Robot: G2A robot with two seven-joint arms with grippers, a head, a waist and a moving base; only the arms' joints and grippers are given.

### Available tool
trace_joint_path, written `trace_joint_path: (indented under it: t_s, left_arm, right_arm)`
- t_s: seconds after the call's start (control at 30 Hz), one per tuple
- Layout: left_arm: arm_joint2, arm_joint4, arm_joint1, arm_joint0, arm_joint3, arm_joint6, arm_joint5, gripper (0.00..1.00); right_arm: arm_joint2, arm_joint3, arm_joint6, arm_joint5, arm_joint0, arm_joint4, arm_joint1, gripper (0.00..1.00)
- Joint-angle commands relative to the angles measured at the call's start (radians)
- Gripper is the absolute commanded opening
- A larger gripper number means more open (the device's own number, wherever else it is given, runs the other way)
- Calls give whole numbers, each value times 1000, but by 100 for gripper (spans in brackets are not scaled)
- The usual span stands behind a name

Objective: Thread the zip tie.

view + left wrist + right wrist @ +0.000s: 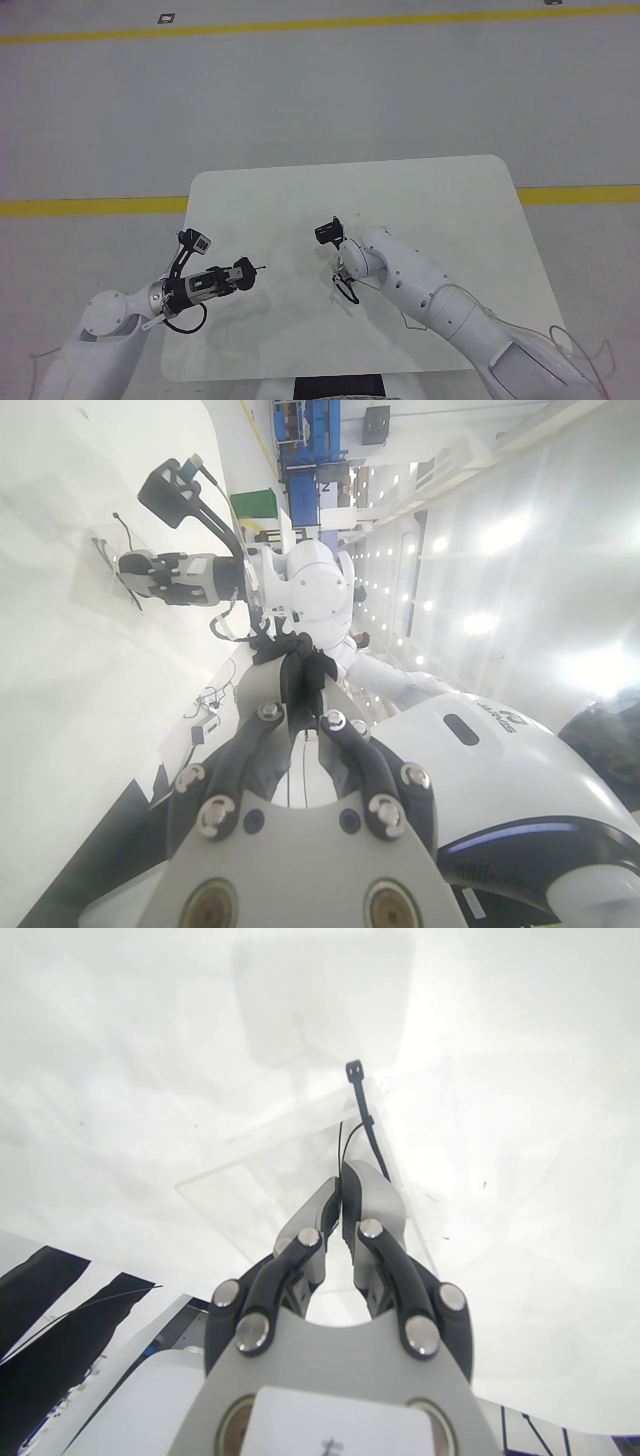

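Your right end effector (341,1200) pinches the zip tie (364,1100) mid-frame; your left end effector (301,672) is clenched. The thin tail could slip free.

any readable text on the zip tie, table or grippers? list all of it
zip tie: none.
table: none.
sticker on the right gripper: too small to read.
wrist label below that gripper in the right wrist view: cut off by the edge, unreadable.

Factory hall, yellow floor lines (300,24), blue racks (310,450)
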Motion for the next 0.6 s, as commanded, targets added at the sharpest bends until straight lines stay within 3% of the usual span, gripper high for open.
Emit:
trace_joint_path:
  t_s: [0.0, 0.3, 0.57]
  left_arm:
    - [0, 0, 0, 0, 0, 0, 0, 0]
    - [0, 0, 0, 0, 0, 0, 0, 0]
    - [0, 0, 0, 0, 0, 0, 0, 0]
  right_arm:
    - [3, -4, 1, 0, -1, -3, 0, 2]
    - [35, -51, 13, -6, -18, -19, 5, 1]
    - [55, -59, 17, -24, -34, -18, 7, 7]
